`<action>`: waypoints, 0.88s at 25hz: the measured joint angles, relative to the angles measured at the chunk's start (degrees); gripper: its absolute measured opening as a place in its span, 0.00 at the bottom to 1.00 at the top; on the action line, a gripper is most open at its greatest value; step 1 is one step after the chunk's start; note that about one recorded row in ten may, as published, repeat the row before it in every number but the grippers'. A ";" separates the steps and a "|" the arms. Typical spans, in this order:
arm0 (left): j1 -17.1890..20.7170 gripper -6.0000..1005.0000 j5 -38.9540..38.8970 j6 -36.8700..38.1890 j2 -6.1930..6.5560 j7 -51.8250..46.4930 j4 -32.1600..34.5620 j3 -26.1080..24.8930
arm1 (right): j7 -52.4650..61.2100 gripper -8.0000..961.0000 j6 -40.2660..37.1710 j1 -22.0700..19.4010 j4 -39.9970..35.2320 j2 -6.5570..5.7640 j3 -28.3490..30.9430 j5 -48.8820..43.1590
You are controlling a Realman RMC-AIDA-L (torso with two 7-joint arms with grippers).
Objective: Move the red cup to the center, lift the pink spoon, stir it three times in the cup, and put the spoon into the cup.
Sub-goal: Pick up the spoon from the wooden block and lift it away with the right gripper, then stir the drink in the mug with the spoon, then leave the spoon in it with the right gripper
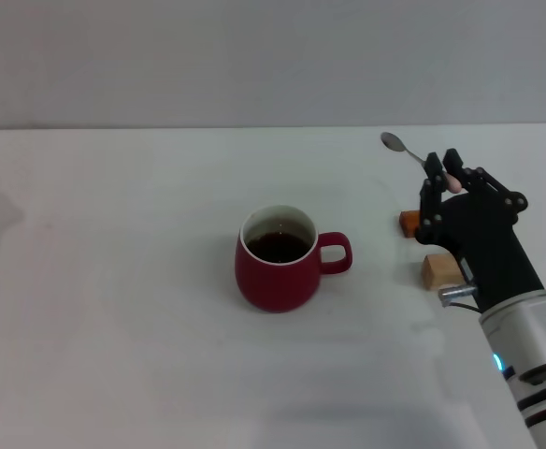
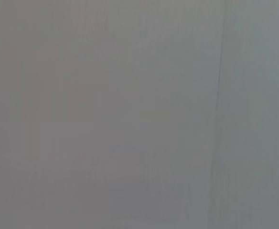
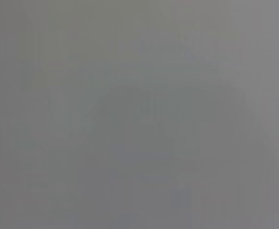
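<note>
White tabletop (image 1: 114, 355) fills the head view, meeting a pale grey wall along its far edge. Near the middle stands the cup (image 1: 275, 258), dark red outside and white within, upright, holding a dark liquid, its loop handle turned toward the robot's right. Well to the right of it the right gripper (image 1: 444, 172) is raised above the table, its black fingers pressed onto the pink handle of the spoon (image 1: 413, 154). The spoon's silver bowl sticks out up and to the left of the fingers, clear of the table and apart from the cup. Just beside the gripper, partly hidden behind it, an orange block (image 1: 409, 223) lies on the table, and a pale wooden block (image 1: 438, 271) lies nearer the camera, next to the black wrist. The left arm does not appear in the head view. Both wrist views give only a blank grey field with nothing to tell apart.
</note>
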 joint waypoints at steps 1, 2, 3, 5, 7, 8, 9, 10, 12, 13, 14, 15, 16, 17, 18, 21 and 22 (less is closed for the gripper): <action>-0.03 0.00 0.00 -0.01 0.00 0.00 0.00 0.00 | -1.14 0.15 0.15 -0.17 1.45 -0.39 0.49 -0.51; -0.05 0.00 0.00 -0.01 0.00 0.00 -0.01 0.00 | -3.98 0.15 0.44 -0.51 4.38 -1.22 1.29 -0.89; -0.06 0.00 0.00 -0.02 0.00 0.00 -0.03 0.00 | -3.98 0.15 0.44 -0.51 4.38 -1.22 1.29 -0.89; -0.09 0.00 0.00 -0.04 0.00 0.00 -0.05 -0.01 | -5.70 0.15 0.63 -0.66 7.26 -2.27 1.57 -0.92; -0.18 0.00 -0.01 -0.12 0.00 0.00 -0.02 -0.01 | -6.55 0.15 0.77 -0.97 11.09 -4.03 1.60 -0.94; -0.20 0.00 0.00 -0.16 0.00 0.00 -0.01 -0.01 | -6.55 0.15 0.77 -0.97 11.09 -4.03 1.60 -0.94; -0.25 0.00 0.00 -0.20 0.00 0.00 0.00 -0.01 | -7.55 0.15 0.79 -1.34 13.89 -5.45 1.62 -0.95; -0.25 0.00 0.00 -0.20 0.00 0.00 0.00 -0.01 | -7.55 0.15 0.79 -1.34 13.89 -5.45 1.62 -0.95; -0.30 0.00 -0.01 -0.20 -0.03 0.00 0.01 -0.01 | -9.01 0.15 0.44 -2.38 16.95 -7.00 2.14 -2.20; -0.30 0.00 -0.01 -0.20 -0.04 0.00 0.01 0.00 | -9.01 0.15 0.44 -2.38 16.95 -7.00 2.14 -2.20; -0.31 0.00 -0.01 -0.20 -0.07 0.00 0.01 0.01 | -9.18 0.15 0.35 -2.93 17.73 -7.41 2.67 -3.25; -0.32 0.00 0.00 -0.20 -0.10 0.00 0.01 0.04 | -9.21 0.15 0.40 -3.56 18.54 -7.87 3.43 -4.56; -0.33 0.00 0.00 -0.20 -0.14 0.00 0.01 0.06 | -9.22 0.15 0.71 -4.72 20.04 -8.66 4.68 -7.28; -0.33 0.00 0.00 -0.20 -0.14 0.00 0.01 0.06 | -9.22 0.15 0.75 -5.25 20.64 -9.02 5.16 -8.73; -0.34 0.00 0.00 -0.20 -0.15 0.00 0.01 0.08 | -9.22 0.15 0.75 -5.25 20.64 -9.02 5.16 -8.73; -0.35 0.00 0.00 -0.20 -0.21 0.00 0.01 0.15 | -8.51 0.15 0.84 -7.37 22.42 -10.30 6.82 -14.45; -0.35 0.00 -0.01 -0.20 -0.24 0.00 0.01 0.17 | -7.81 0.15 0.86 -7.88 22.70 -10.61 7.25 -15.81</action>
